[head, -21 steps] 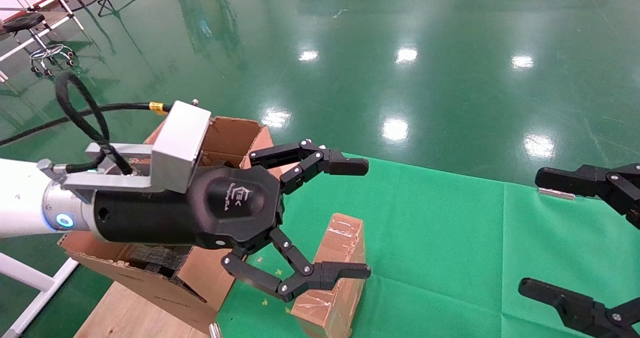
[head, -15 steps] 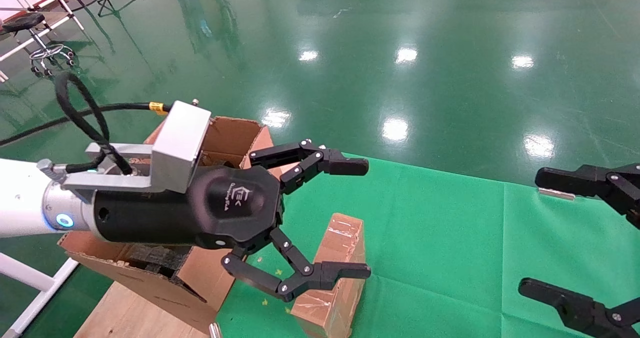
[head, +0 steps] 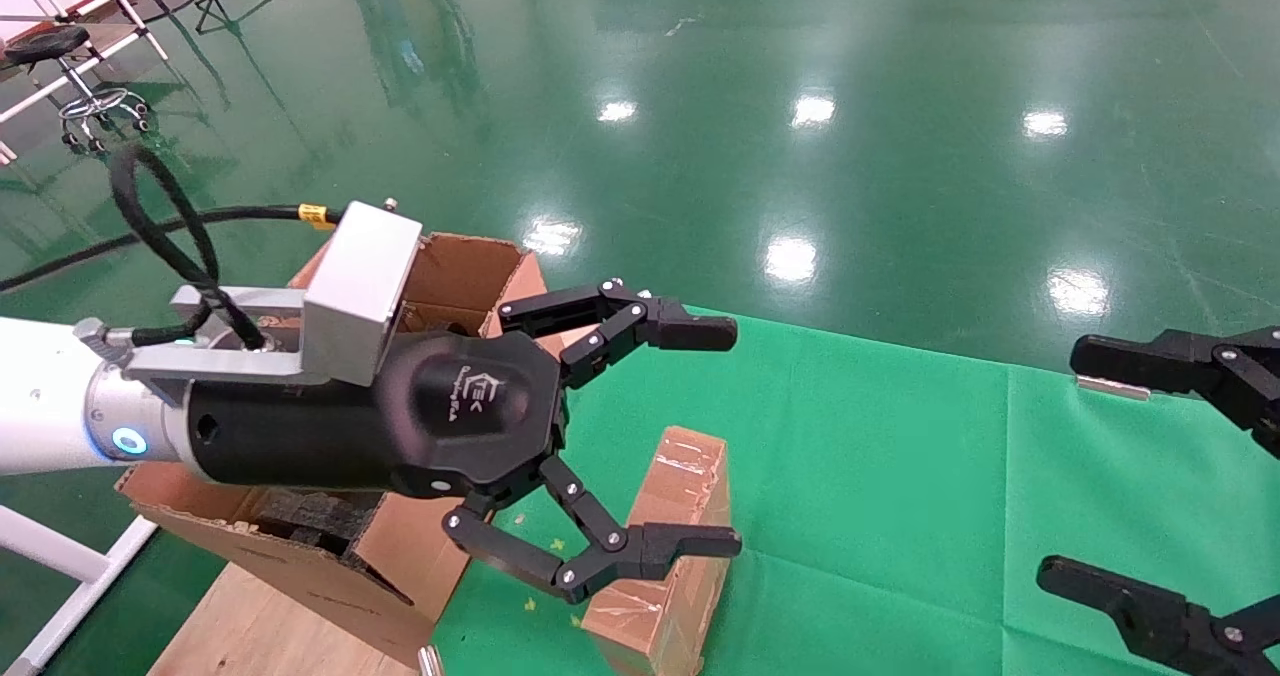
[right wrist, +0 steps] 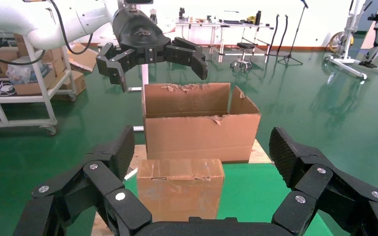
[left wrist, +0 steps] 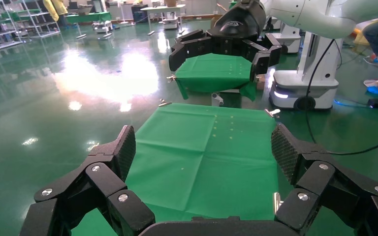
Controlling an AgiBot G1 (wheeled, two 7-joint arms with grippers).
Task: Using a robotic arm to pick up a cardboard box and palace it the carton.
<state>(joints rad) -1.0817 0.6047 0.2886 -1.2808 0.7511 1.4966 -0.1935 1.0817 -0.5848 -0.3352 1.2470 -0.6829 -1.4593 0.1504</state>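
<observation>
step: pre-grasp | left gripper (head: 690, 436) jaws spread above cardboard box (head: 665, 546) near green cloth's (head: 900, 476) left edge, beside carton (head: 330, 556) | right gripper (head: 1150, 476) released, parked | next: descend, clench on box

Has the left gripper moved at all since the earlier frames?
No. The left gripper hangs open above the small taped brown cardboard box, unchanged against the large brown corrugated carton.

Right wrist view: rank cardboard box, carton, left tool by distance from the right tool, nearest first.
1. Cardboard box, directly ahead of the open right tool, on the green cloth.
2. Left tool, open, raised above the box.
3. Carton, just behind the box, farthest.
</observation>
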